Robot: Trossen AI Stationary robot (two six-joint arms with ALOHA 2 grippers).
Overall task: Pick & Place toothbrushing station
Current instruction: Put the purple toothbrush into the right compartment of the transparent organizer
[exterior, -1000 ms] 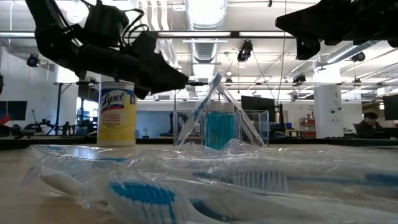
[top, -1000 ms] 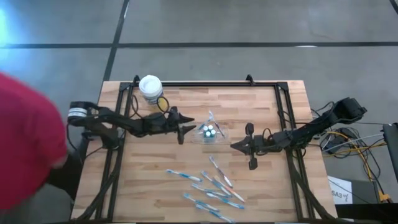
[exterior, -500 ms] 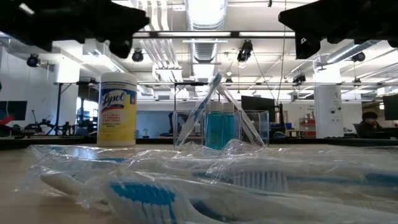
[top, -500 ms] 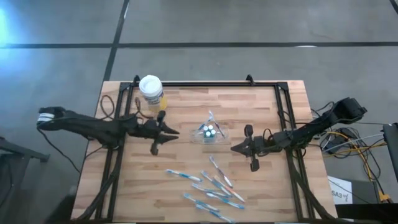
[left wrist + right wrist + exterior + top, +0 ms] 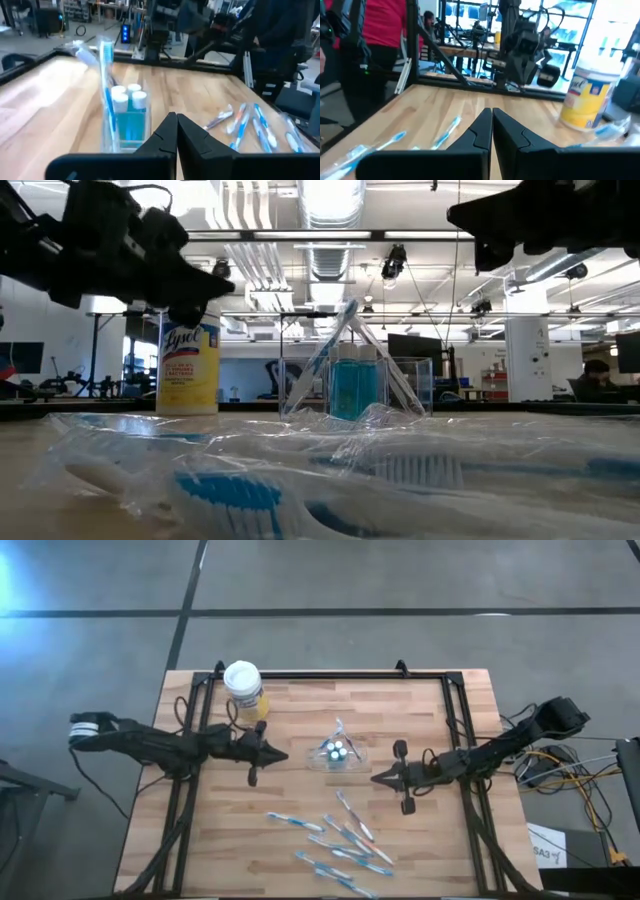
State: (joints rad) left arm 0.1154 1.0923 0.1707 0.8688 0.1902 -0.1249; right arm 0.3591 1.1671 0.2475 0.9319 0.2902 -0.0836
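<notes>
left end effector: pinched together, empty, beside clear plastic holder
right end effector: together too
risk: a closed-fingered nudge probably tips the holder

Setting: robotics lab or open-plan workshop. Evidence: butcher-block wooden table with black metal frame on a grey concrete floor; exposed ceiling ducts and strip lights; monitors and workbenches in the background; loose cabling at the table's 3 o'clock side; a person in a red top standing beyond the table.
</notes>
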